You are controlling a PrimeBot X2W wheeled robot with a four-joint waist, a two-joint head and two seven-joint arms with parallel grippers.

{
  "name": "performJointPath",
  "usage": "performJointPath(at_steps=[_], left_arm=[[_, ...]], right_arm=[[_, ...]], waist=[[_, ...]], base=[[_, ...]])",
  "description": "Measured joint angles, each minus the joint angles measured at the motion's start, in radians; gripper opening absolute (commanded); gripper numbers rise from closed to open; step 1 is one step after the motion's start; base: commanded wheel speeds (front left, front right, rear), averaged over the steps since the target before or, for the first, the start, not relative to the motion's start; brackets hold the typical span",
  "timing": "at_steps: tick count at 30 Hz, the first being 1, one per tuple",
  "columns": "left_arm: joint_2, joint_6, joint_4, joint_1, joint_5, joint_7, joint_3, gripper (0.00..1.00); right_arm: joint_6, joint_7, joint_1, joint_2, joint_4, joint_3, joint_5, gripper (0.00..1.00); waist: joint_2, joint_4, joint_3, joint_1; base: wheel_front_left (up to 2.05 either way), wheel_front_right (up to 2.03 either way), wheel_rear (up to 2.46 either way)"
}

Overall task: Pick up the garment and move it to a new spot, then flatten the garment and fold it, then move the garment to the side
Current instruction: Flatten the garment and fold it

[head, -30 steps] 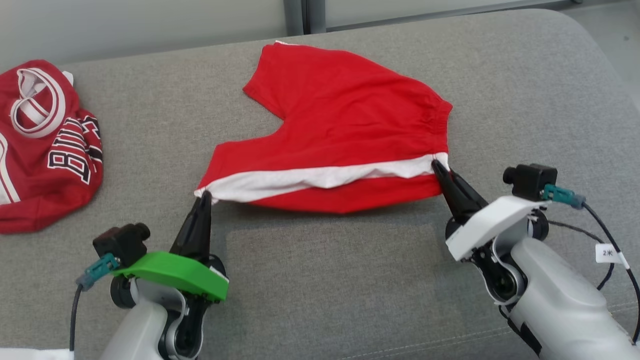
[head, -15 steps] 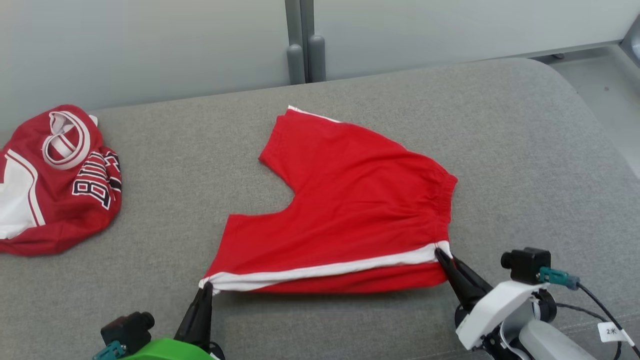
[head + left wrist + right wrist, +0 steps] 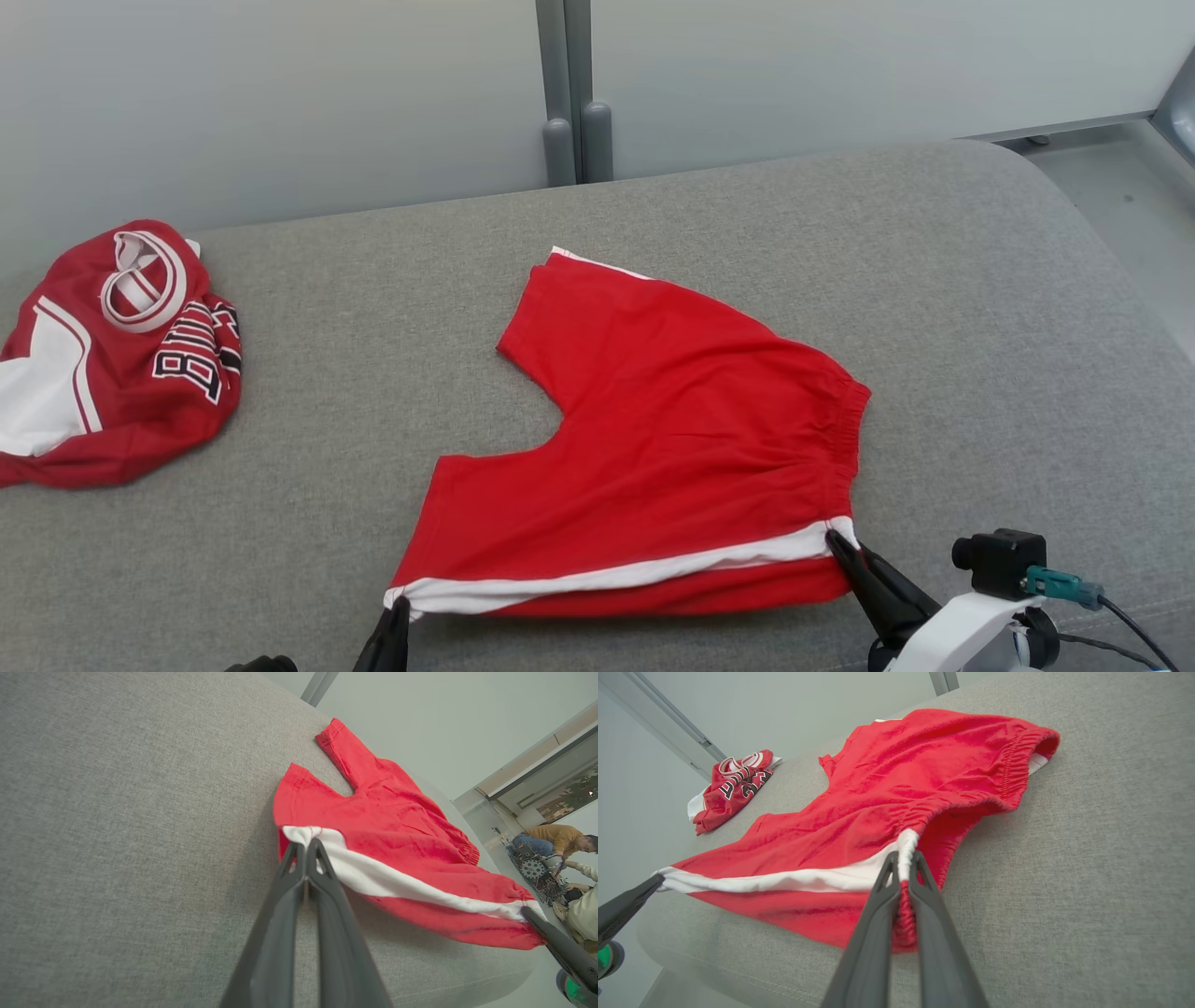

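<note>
Left hand is held pinched shut on the shorts at the leg-hem end of the white stripe. Right hand is likewise closed on the waistband end of that stripe, so that the near edge is kept taut between the two. The shorts are spread on the grey sofa, with the far leg pointed toward the wall and the near edge raised slightly off the fabric by the grip, as is shown in both wrist views. Over the last second the head view has been tilted up, so that more wall and less of the arms is taken in; that shift is to be laid to the camera. Set against the jersey bunched at the robot's far left, however, the shorts have been drawn nearer the robot, and a wider strip of bare sofa is now left behind the far leg. The grip itself has not been altered. It may be judged that the move to a new spot is being made as a drag, by which the cloth is also pulled flat; few wrinkles are left except at the gathered waistband. Release by both hands is thought to come next, by which the shorts would be left lying flat.
</note>
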Motion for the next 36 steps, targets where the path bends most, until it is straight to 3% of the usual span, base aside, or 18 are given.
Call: performJointPath(at_steps=[19, 20, 21, 22, 24, 25, 26, 27, 36], left_arm=[[0.017, 0.001, -0.010, 0.001, 0.056, 0.000, -0.016, 0.00], [0.016, 0.001, -0.006, 0.001, 0.056, 0.000, -0.018, 0.00], [0.016, 0.002, 0.000, 0.001, 0.056, 0.000, -0.020, 0.06], [0.016, 0.002, 0.007, 0.001, 0.056, 0.000, -0.021, 0.20], [0.018, 0.010, 0.021, 0.001, 0.063, 0.002, -0.028, 0.45], [0.020, 0.011, 0.025, 0.001, 0.068, 0.002, -0.032, 0.61], [0.021, 0.013, 0.028, 0.001, 0.069, 0.002, -0.034, 0.85], [0.021, 0.015, 0.033, 0.001, 0.069, 0.004, -0.037, 1.00], [0.043, 0.027, 0.053, 0.001, 0.076, 0.010, -0.028, 1.00]], right_arm=[[0.000, 0.000, 0.006, -0.003, 0.000, 0.012, -0.034, 0.00], [0.000, 0.000, 0.006, -0.003, 0.004, 0.015, -0.040, 0.05], [0.000, 0.000, 0.006, -0.002, 0.006, 0.013, -0.042, 0.23], [0.000, 0.000, 0.006, -0.001, 0.008, 0.009, -0.042, 0.42], [0.000, 0.000, 0.006, -0.001, 0.017, 0.009, -0.056, 0.51], [0.000, 0.000, 0.007, -0.002, 0.021, 0.008, -0.064, 0.79], [0.000, 0.000, 0.007, 0.000, 0.024, 0.005, -0.066, 1.00], [0.000, 0.000, 0.007, 0.000, 0.027, 0.003, -0.069, 1.00], [-0.003, 0.000, 0.025, 0.004, 0.036, -0.031, -0.095, 1.00]], waist=[[0.0000, 0.009, 0.011, 0.0000], [0.0000, 0.009, 0.012, 0.0000], [0.0000, 0.009, 0.013, 0.0000], [0.0000, 0.008, 0.015, 0.0000], [0.0000, 0.007, 0.017, 0.0000], [0.0000, 0.007, 0.018, 0.0000], [0.0000, 0.006, 0.020, 0.0000], [0.0000, 0.006, 0.021, 0.0000], [0.0000, -0.002, 0.032, 0.0000]], base=[[0.00, 0.00, 0.00], [0.00, 0.00, 0.00], [0.00, 0.00, 0.00], [0.00, 0.00, 0.00], [0.00, 0.00, 0.00], [0.00, 0.00, 0.00], [0.00, 0.00, 0.00], [0.00, 0.00, 0.00], [0.00, 0.00, 0.00]])
